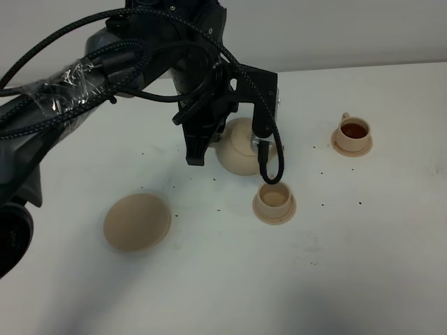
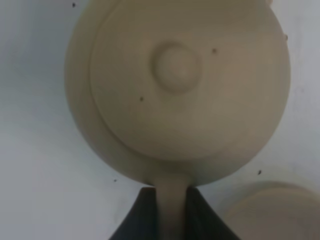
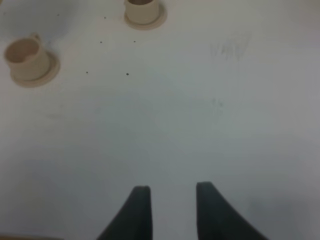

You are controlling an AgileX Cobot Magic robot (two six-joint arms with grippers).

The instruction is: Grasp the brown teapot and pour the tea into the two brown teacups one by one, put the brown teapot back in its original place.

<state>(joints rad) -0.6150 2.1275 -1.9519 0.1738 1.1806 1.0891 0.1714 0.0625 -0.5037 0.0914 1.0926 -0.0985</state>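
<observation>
Left end effector (image 2: 171, 199) clamped on brown teapot (image 1: 236, 152) handle. Big saucer (image 1: 137, 222) well apart from teapot, bare. Far teacup (image 1: 353, 134) has tea. Near teacup (image 1: 274, 201), just beside teapot, looks empty. Step: second pour. Next: tip spout gently over near teacup. Right end effector (image 3: 173, 188) jaws apart, holds nothing.

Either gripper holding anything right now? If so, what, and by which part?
Left gripper is shut on the brown teapot, pinching its loop handle between the jaws. Right gripper is open and holds nothing.
</observation>
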